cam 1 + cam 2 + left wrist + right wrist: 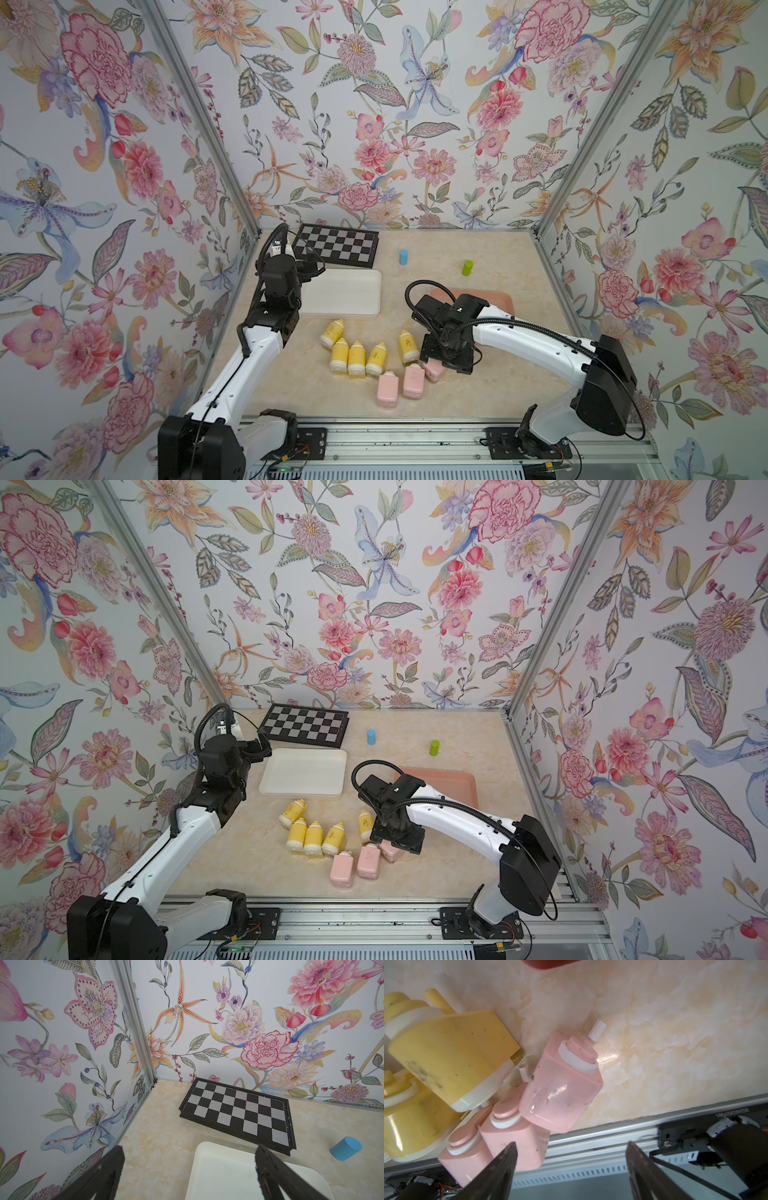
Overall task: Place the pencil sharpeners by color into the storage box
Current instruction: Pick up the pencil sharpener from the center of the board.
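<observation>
Jaws of the left gripper point(190, 1150) stood wide apart and empty over a corner of the white tray point(228, 1178). The folded chessboard point(239, 1113) lay just beyond their tips and a blue cylinder point(346, 1148) lay off to one side. That arm looked parked there, I judge, to leave the other arm room.

Five yellow pencil sharpeners point(356, 358) lay on their sides in a loose cluster, well apart from those jaws and near the right ones. The right gripper point(572, 1144) held its jaws parted with nothing between them, poised over three pink pencil sharpeners point(560, 1088) that lay close together. The one just ahead of the tips seemed the likely next pick. Behind that gripper sat the pink tray point(505, 301), presumably the pink pieces' home, partly hidden by the arm. A green cylinder point(467, 268) stood farther off. The white tray held no sharpener.

Everything rested on a glossy cream marbled tabletop point(498, 257), closed in by floral wallpapered walls point(374, 104) with an aluminium rail point(415, 440) along the front.
</observation>
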